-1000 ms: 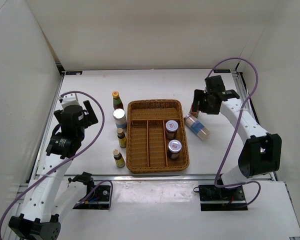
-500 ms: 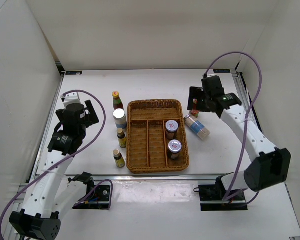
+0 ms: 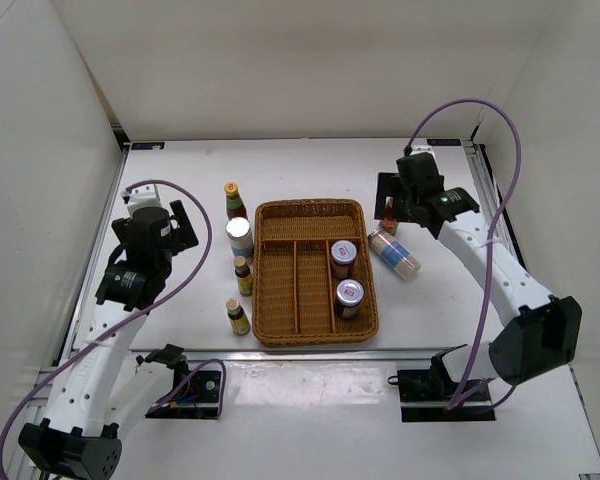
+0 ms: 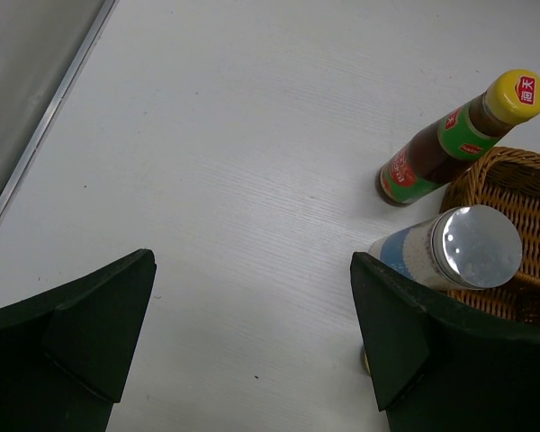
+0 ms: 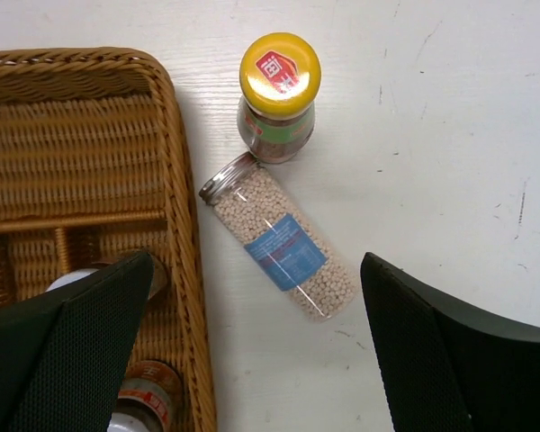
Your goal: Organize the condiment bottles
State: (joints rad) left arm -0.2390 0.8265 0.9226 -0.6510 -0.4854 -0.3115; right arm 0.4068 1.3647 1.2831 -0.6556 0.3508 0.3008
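1. Right wrist view: your clear, blue-labelled, silver-lidded cylinder (image 5: 283,247) of white pellets lies flat on the white desk (image 5: 450,108), just beside the woven wicker tray (image 5: 175,180); right jaws wide apart.
2. Your left wrist view catches its twin (image 4: 454,256) upright beside a slim yellow-capped red-sauce bottle (image 4: 459,139); left jaws apart too.

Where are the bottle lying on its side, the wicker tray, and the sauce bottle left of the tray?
lying bottle (image 5: 285,250), right wrist view, blue label.
wicker tray (image 3: 310,204), top view, far rim.
sauce bottle (image 4: 459,135), left wrist view, green neck label.
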